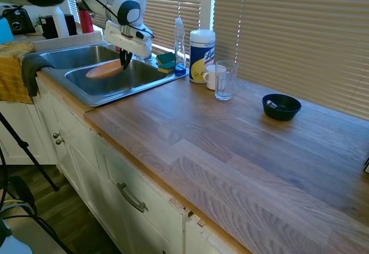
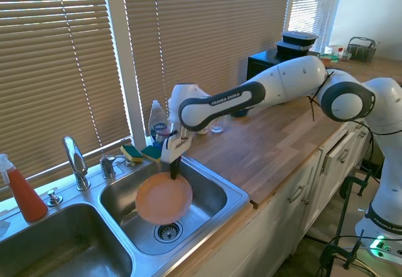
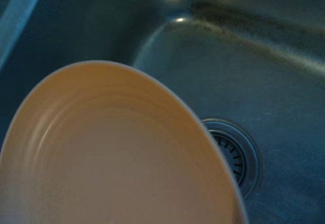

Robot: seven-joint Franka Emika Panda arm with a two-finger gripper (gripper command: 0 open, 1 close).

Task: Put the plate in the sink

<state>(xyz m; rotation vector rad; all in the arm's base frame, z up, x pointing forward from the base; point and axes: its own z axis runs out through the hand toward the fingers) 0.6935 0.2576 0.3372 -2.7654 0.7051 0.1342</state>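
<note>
Salmon-orange round plate (image 2: 163, 198) hangs tilted below the gripper (image 2: 174, 171), whose fingers pinch its upper rim, suspended inside the stainless steel sink (image 2: 207, 189) basin above the round drain (image 2: 167, 231).

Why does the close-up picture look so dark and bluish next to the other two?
Wrist view: the camera looks down into the shaded sink, so the steel reads blue-grey, and the nearby plate is soft and out of focus. Both exterior views: daylight through the window blinds keeps them bright and sharp.
</note>
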